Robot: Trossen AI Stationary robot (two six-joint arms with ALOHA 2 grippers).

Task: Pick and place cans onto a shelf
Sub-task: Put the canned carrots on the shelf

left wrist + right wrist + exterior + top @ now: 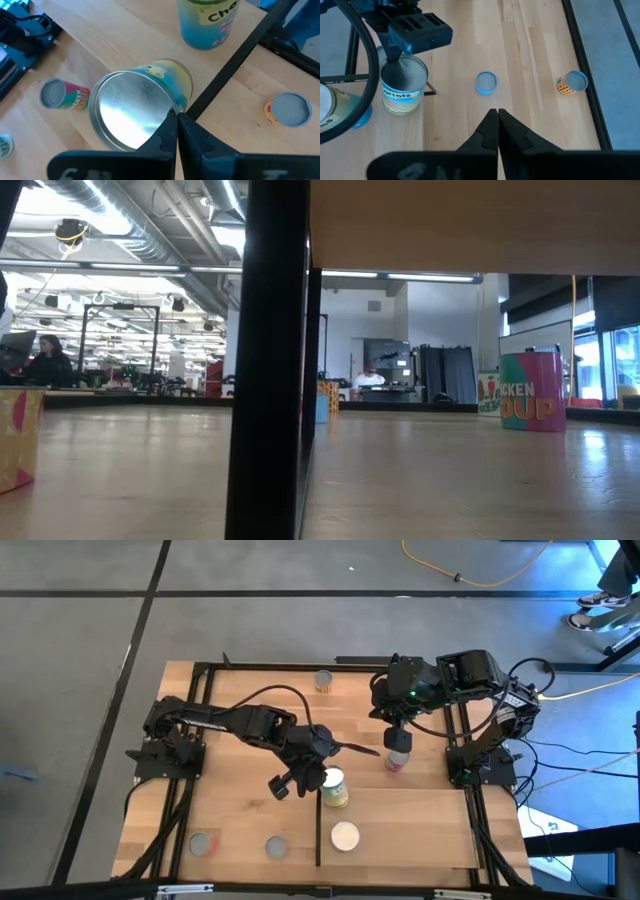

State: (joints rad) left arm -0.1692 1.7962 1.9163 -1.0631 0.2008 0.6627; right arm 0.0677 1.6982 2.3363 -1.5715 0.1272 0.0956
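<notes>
— Where do we stand with the short metal can with the silver-grey top and yellow-and-blue label (335, 789)?

— It stands upright at the thin dark strip (318, 830) edging the flat light-wood shelf (420, 830), which fills the right-hand corner of the black-framed wooden desk (230, 740). Our left gripper (178, 117) sits just beside its rim, jaws pressed together and holding nothing.

— And the right gripper (498, 116)?

— Over the desk's right side, above a pink-labelled can (397, 763) just off the shelf's edge. Its jaws are also closed on nothing.

— How do we expect these cans to handle?

— Stiff, and probably fairly heavy if full. The bare metal top and rim look slippery, so we would open wide and take the round side wall at mid-height, where the label should give some grip. Pinching the rim would likely let it tip.

— Room to move?

— The shelf is mostly bare. Only the yellow-and-blue can and a white-topped can (345, 836) stand on it, near the strip, so we would set cans down toward the desk's right edge. Two grey-topped cans (203, 844) sit along the edge nearer the left corner, and one more (323, 681) sits at the opposite edge. The two arms are close at mid-desk, so we judge a clash there the main risk.
</notes>
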